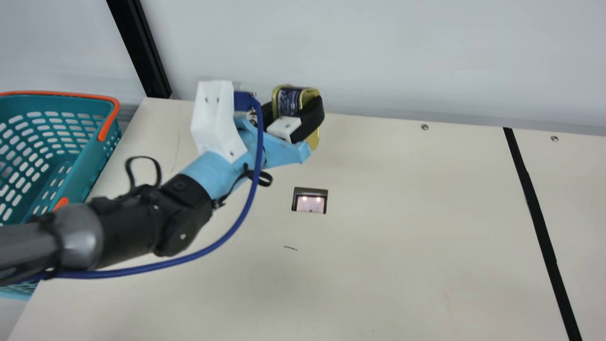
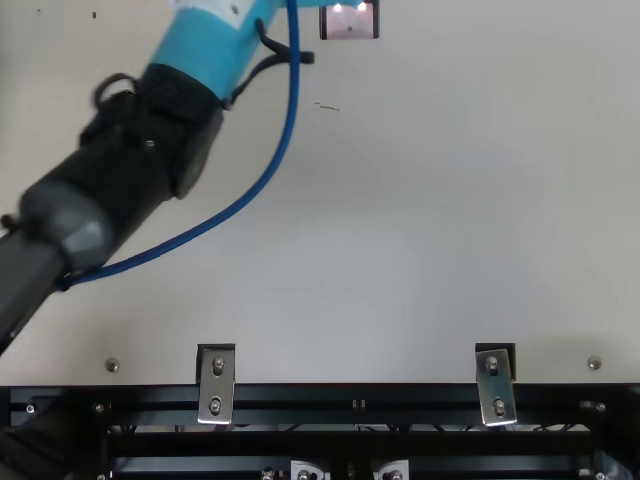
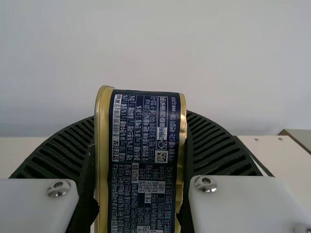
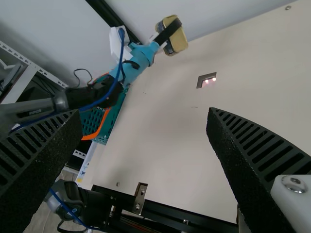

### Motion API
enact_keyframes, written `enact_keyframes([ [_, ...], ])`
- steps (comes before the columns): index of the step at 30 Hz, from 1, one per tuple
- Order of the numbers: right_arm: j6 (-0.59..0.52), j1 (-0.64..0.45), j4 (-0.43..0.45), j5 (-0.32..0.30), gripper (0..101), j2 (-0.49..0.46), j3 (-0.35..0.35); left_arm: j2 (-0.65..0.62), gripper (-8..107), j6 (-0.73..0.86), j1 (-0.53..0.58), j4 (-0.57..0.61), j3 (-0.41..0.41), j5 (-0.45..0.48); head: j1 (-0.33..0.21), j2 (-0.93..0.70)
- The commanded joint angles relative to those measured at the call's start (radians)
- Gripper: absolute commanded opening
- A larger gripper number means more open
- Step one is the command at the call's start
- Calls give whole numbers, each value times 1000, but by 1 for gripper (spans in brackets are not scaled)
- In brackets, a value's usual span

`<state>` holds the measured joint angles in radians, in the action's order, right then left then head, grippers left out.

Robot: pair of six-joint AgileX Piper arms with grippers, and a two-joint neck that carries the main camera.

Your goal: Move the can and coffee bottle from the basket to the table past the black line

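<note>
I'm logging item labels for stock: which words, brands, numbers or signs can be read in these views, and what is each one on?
None that I can quote reliably.
Can: rows of pale print and a square code on its dark blue label, too small to quote.
Left arm: a pale marking, too small to read.
Table: a short dark stroke, not lettering.

The can [image 3: 102, 160] carries a dark blue label [image 3: 146, 170] densely covered in small white characters, set in tight columns, some inside pale boxes. A square code [image 3: 161, 156] is printed beside them. In the right wrist view, a pale marking on the left arm's grey link [image 4: 36, 108] is too small to read.
</note>
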<state>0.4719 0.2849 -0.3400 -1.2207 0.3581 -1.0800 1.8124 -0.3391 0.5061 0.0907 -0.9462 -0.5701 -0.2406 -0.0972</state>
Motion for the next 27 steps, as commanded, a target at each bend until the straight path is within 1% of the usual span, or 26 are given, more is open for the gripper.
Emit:
enact_keyframes([
  [1,0,0,0,0,101,0,0,-82,10,57,-8,17,-13,145,-4,5],
  [10,0,0,0,0,101,0,0,-273,10,241,-56,92,-66,451,-4,5],
  [13,0,0,0,0,101,0,0,-326,10,288,-79,102,-84,569,-4,5],
  [19,0,0,0,0,101,0,0,-407,10,319,-106,57,-122,814,-4,5],
  [23,0,0,0,0,101,0,0,-442,10,328,-89,13,-148,968,-4,5],
  [27,0,0,0,0,101,0,0,-460,10,380,-69,8,-164,1101,-4,5],
])
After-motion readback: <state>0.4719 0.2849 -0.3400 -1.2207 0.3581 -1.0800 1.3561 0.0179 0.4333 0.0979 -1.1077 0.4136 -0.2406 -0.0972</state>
